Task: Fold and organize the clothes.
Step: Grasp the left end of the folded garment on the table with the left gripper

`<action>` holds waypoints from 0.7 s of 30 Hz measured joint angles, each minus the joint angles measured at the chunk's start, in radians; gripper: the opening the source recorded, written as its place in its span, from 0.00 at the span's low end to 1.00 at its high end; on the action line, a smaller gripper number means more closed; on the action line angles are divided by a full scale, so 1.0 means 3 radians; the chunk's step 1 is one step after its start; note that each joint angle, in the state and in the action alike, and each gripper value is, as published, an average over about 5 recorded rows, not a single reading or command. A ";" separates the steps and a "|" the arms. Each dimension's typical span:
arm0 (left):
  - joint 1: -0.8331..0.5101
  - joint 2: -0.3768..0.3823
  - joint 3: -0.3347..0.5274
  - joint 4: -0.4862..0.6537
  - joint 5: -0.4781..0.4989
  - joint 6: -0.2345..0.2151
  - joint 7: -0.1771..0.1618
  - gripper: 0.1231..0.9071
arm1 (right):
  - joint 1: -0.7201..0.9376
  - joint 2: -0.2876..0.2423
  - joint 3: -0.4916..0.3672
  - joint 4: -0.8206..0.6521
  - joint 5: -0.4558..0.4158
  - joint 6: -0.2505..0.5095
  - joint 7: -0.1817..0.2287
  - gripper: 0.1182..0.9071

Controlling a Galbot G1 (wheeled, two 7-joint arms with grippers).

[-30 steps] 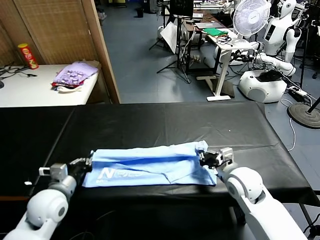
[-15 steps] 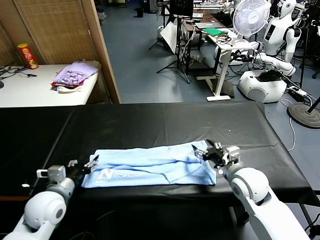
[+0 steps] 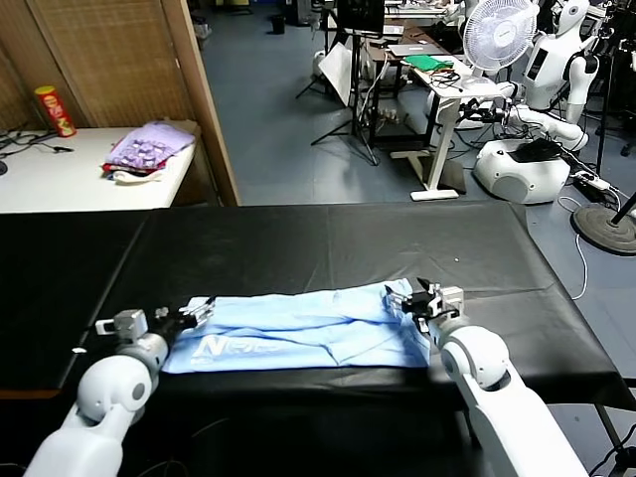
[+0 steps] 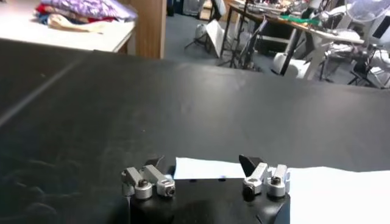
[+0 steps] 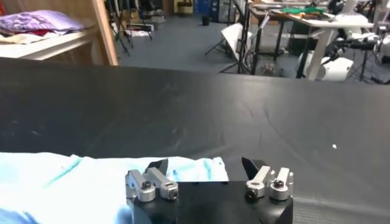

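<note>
Scene: black table (image 3: 328, 243), T-shirt (image 3: 308, 333) laid flat on it near front edge, roughly centred. Folded into long horiz. strip, light blue, white logo (image 3: 229, 348) facing up toward L end. Diagonal creases across mid section; R end slightly rumpled. In L wrist view, pale cloth edge (image 4: 304, 189) seen just ahead of the fingers, on the black surface.

L gripper (image 3: 198, 310): low over table at shirt's L end, at the far L corner. Fingers (image 4: 250, 163) spread wide, nothing between them. Confirmed in L wrist view (image 4: 201, 163): both black tips apart, shirt edge beneath/ahead, no cloth pinched.

R gripper (image 3: 413, 299): at shirt's R end, over far R corner. Fingers (image 5: 248, 165) apart, partly spread, nothing gripped. R wrist view (image 5: 204, 165): shirt (image 5: 91, 182) lying flat under and beside the tips, bare black table beyond.

Both arms reaching in from front edge, one at each end of strip; shirt between them, resting free on table.

Background: white side table (image 3: 89, 169) beyond far L, with purple clothes pile (image 3: 149, 149) and red can (image 3: 56, 110). Wood partition (image 3: 204, 99) next to it. Fan (image 3: 500, 35), desks and other white robots (image 3: 556, 75) on far R floor.
</note>
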 joint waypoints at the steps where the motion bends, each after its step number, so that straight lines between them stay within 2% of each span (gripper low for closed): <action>1: 0.0000 -0.0006 0.0001 0.0021 -0.0001 -0.0013 0.0000 0.80 | -0.0003 0.0013 -0.0002 -0.0011 -0.0012 0.0013 -0.0001 0.46; 4: 0.0011 -0.0017 -0.0002 0.0061 0.0013 -0.0059 -0.0001 0.62 | -0.0022 0.0050 -0.0010 -0.0038 -0.0071 0.0084 0.0011 0.24; 5: 0.0014 -0.0022 -0.0003 0.0072 0.0031 -0.0077 -0.0002 0.54 | -0.0032 0.0063 -0.0014 -0.0049 -0.0099 0.0122 0.0027 0.17; 8: 0.0016 -0.0048 -0.0002 0.0109 0.0141 -0.0149 -0.0005 0.32 | -0.0063 0.0112 -0.0031 -0.0093 -0.0194 0.0275 0.0119 0.03; 12: 0.0001 -0.0100 0.0007 0.0170 0.0423 -0.0290 -0.0013 0.07 | -0.0088 0.0198 -0.0059 -0.0166 -0.0343 0.0517 0.0271 0.01; 14: -0.0013 -0.0127 0.0009 0.0200 0.0595 -0.0365 -0.0033 0.01 | -0.0086 0.0238 -0.0067 -0.0206 -0.0395 0.0621 0.0309 0.01; 18: -0.0035 -0.0165 0.0008 0.0222 0.0778 -0.0429 -0.0071 0.01 | -0.0073 0.0266 -0.0062 -0.0247 -0.0409 0.0727 0.0266 0.01; 21: -0.0039 -0.0171 0.0005 0.0207 0.0806 -0.0427 -0.0049 0.01 | -0.0089 0.0248 -0.0047 -0.0227 -0.0369 0.0743 0.0187 0.09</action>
